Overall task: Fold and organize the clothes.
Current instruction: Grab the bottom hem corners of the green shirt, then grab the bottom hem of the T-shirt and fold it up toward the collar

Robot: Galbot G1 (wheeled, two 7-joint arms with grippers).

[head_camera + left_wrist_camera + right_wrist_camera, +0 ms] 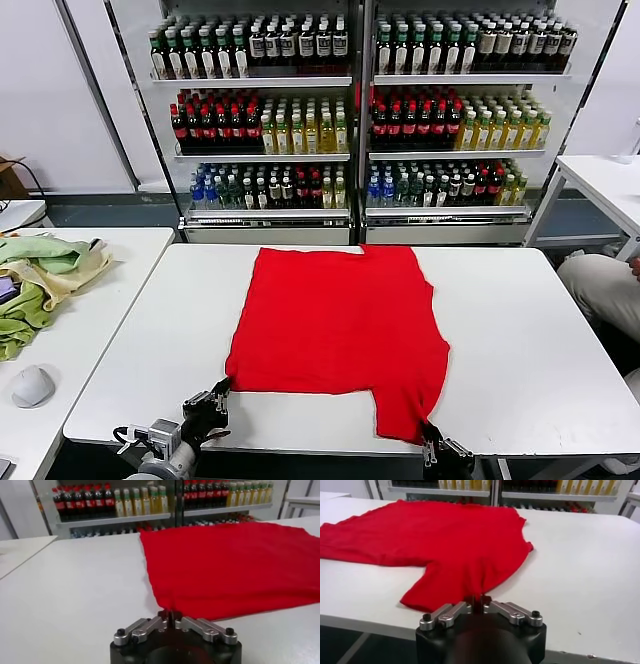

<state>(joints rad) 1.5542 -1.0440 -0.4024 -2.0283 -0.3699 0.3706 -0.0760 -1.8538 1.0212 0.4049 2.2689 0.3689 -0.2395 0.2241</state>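
Head view: the red T-shirt [340,335] lies flat on the white tabletop [520,340], stretching away from both tools, left tool [207,407] on one near corner, right tool [436,447] on the sleeve tip. Left wrist view: the left tool [170,616] is pinched on just a sliver of hem, so it could slip free on a pull. Right wrist view: the right tool [478,601] is clamped on the sleeve edge, and uneven lifting would probably skew the fold.

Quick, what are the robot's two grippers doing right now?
Left gripper: closed, pinching the near left corner of the red T-shirt.
Right gripper: closed, pinching the edge of the T-shirt's sleeve at the table's near edge.
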